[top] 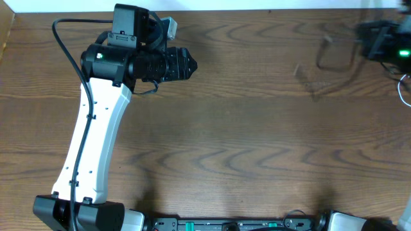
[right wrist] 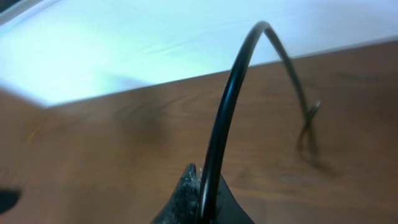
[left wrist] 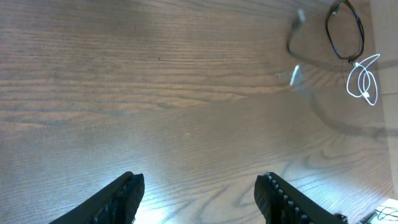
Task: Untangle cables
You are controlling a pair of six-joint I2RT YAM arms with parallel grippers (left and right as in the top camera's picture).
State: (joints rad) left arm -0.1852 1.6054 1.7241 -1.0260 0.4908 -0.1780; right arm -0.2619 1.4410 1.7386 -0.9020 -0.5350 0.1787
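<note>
Clamping the black cable (right wrist: 227, 106), the right gripper (right wrist: 202, 202) has its jaws pressed together on the strand, as seen in the right wrist view. From the fingertips the cable rises, arches over, and hangs above the wooden table (top: 244, 147), where its far end crosses itself in a small kink. The left gripper (left wrist: 199, 193) has its jaws well apart with only bare tabletop between them. Its two ridged fingers (left wrist: 118, 199) frame the lower edge of the left wrist view.

In that view, a black cable lies ahead of the left gripper as a loop near the far right. A thin white cable (left wrist: 367, 93) is coiled just beside it at the table edge. In the overhead view, the left arm (top: 90, 147) reaches from the near left corner, with its gripper pointing rightward along the far side of the table. The right arm (top: 385, 42) sits blurred at the far right corner, the cables close to it and well apart from the left gripper.
</note>
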